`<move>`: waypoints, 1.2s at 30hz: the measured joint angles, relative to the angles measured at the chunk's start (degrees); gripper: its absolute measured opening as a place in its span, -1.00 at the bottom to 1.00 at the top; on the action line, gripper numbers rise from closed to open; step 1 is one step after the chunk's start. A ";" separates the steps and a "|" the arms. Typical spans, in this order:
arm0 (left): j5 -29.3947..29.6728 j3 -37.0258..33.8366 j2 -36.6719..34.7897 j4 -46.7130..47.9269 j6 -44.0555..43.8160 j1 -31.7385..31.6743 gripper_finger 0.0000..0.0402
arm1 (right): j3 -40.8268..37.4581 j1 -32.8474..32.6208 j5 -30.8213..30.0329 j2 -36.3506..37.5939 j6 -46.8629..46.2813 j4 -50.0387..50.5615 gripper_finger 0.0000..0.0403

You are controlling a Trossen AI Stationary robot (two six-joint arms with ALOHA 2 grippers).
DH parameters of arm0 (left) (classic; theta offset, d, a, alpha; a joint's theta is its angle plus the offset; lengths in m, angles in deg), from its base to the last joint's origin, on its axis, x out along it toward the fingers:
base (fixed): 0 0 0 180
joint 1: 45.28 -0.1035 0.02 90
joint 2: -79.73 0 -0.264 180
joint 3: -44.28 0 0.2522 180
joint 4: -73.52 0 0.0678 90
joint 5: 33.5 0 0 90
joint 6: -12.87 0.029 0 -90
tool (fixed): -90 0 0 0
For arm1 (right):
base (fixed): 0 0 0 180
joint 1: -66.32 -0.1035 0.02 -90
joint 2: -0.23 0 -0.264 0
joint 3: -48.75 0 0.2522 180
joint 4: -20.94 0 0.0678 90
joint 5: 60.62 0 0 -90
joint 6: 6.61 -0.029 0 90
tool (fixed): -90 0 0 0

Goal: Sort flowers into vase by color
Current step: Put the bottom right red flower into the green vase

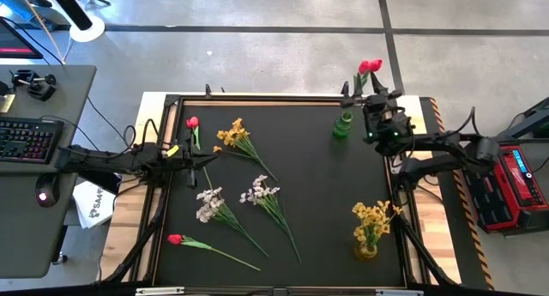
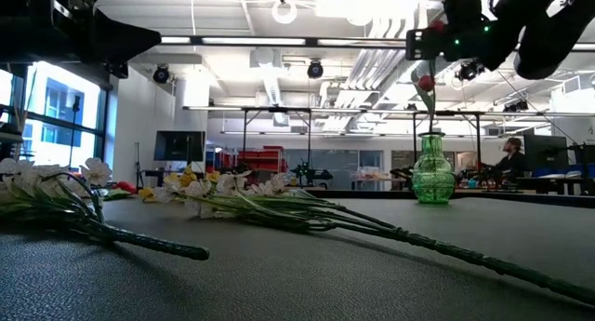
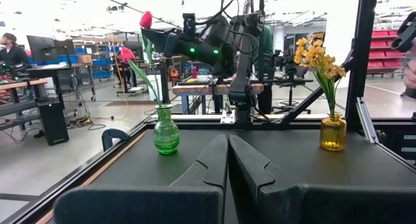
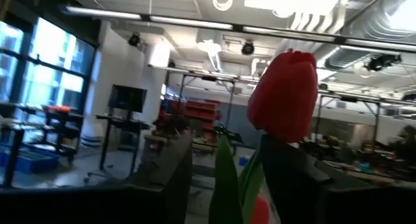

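Note:
A green glass vase stands near the table's far right, with two red tulips rising from it. My right gripper is open above the vase, tilted upward, its fingers on either side of one tulip's stem just below the bud. On the table's left half lie two red tulips, a yellow spray and two white sprays. My left gripper waits shut at the table's left edge. My right gripper stands open around the upper stem of a red tulip, which runs close to one finger. I cannot tell whether that finger touches it. The tulip stands leaning, with its stem down in the green vase.
An amber vase with yellow flowers stands near the table's front right corner. A black frame runs along the table's edges, with an upright post at the right side. A keyboard lies on a desk to the left.

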 joint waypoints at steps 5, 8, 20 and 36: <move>-0.01 0.00 -0.02 -0.25 0.02 0.01 -1.00 | 0.01 -3.87 -3.48 1.59 5.18 1.59 -0.17; -0.01 0.00 -0.02 -0.28 0.04 0.01 -1.00 | 0.02 -5.97 -3.48 2.52 7.07 1.95 -0.17; -0.01 0.00 -0.02 -0.24 0.10 0.01 -1.00 | 0.04 -10.74 -5.01 3.41 7.29 11.30 -0.14; -0.01 0.00 -0.02 -0.22 0.14 0.00 -1.00 | 9.15 -18.84 -30.49 3.50 12.80 28.76 0.44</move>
